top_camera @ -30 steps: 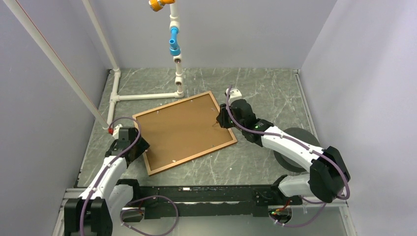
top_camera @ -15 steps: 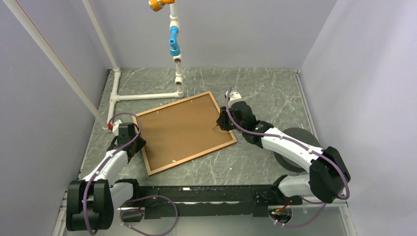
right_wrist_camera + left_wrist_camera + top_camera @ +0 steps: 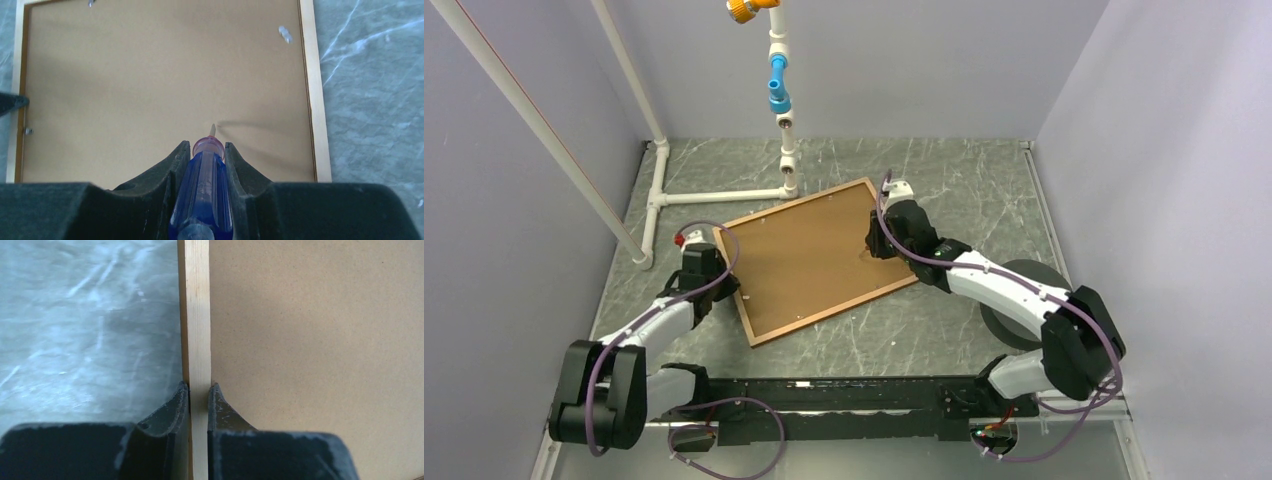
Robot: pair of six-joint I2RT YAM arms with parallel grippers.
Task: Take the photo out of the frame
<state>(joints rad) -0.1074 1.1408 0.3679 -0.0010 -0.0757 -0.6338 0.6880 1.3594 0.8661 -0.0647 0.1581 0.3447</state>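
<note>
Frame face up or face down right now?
Face down. The frame lies flat with its brown backing board facing up in the top and right wrist views. The photo is hidden underneath.

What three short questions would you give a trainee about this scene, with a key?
1. True or false: the left claw is shut on the edge of the frame.
2. The right claw holds: A) a brush, B) a screwdriver, C) nothing?
3. Fill in: the frame lies with its ___ up.
Key: 1 true; 2 B; 3 backing board.
</note>
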